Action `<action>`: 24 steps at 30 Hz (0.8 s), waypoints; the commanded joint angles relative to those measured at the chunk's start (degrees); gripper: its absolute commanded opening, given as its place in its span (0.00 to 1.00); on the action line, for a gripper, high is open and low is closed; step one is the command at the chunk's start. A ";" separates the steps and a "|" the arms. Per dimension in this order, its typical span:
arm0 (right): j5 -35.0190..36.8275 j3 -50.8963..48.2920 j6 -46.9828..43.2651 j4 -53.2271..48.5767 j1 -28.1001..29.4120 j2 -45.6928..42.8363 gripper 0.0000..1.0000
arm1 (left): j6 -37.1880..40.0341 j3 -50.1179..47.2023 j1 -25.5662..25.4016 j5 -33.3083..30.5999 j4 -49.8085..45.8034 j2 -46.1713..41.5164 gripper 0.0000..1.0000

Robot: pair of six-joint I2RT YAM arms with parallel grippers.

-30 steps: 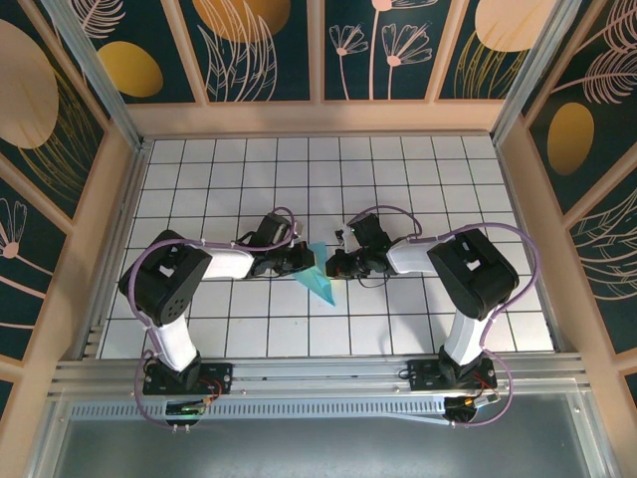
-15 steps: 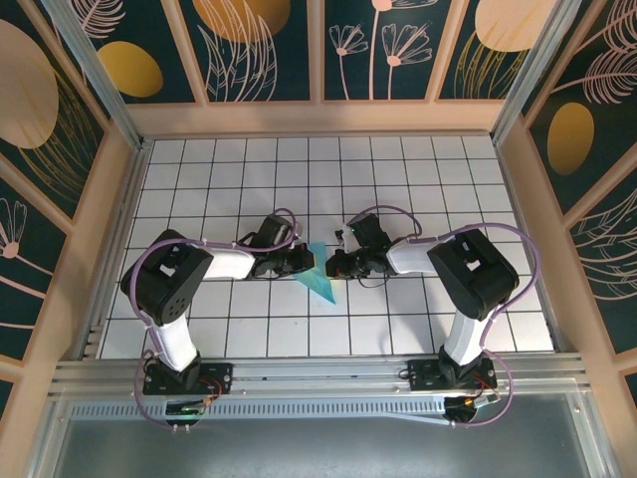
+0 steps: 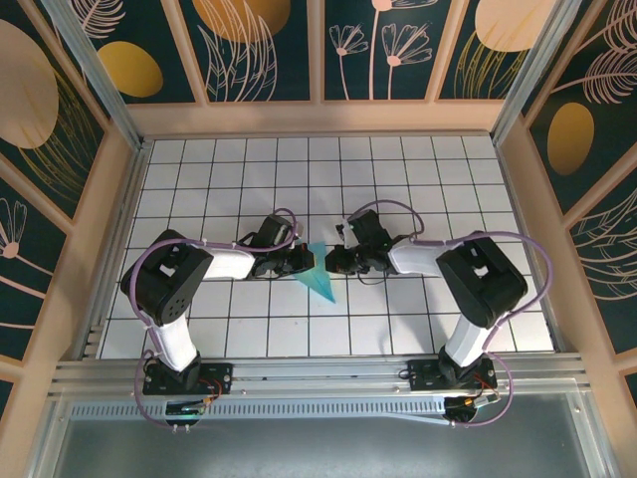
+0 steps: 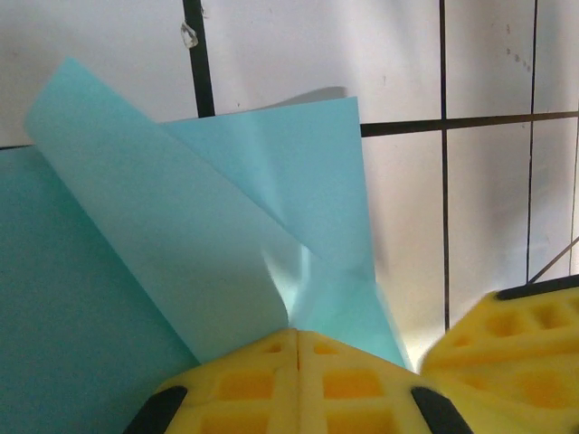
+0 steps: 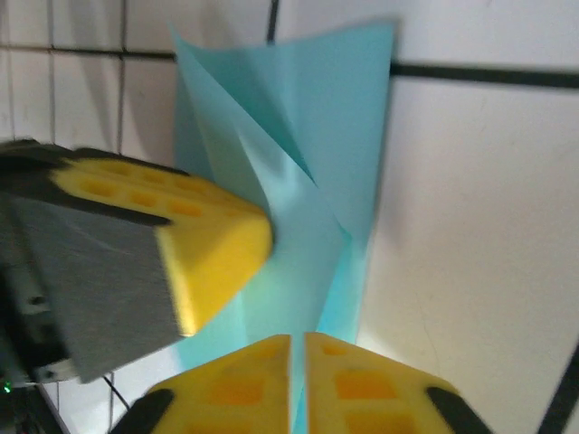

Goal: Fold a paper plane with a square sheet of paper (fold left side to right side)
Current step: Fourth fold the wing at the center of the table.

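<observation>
— Where's the paper plane [image 3: 320,281]?
— Middle of the counter [image 3: 418,179], pinched by one: left pincer [image 4: 297,339] clamped tight, right pincer [image 5: 298,348] slightly open and empty above it. If I pull on it, it could tear or unfold.

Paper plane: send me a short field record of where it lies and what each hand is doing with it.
item: paper plane, turquoise, part-folded, creased flaps lifting off the surface
location: middle of the gridded table, pointed tip toward the near edge
left hand: shut, pads pinching the paper's edge
right hand: pads all but together, with nothing in the thin slit between them
hands: facing each other across the paper, close together
</observation>
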 commanded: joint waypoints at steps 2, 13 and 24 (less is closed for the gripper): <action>1.05 -0.82 1.20 0.70 -1.49 -6.81 0.20 | 1.83 -1.52 0.06 -4.98 -8.01 2.51 0.00; -9.82 -7.01 -0.45 0.16 -0.17 -11.79 0.00 | 1.53 -1.71 0.06 -5.60 -8.08 1.77 0.00; -13.31 -10.90 3.18 8.71 4.66 -6.52 0.00 | 1.64 -1.36 0.10 -5.86 -8.26 1.98 0.00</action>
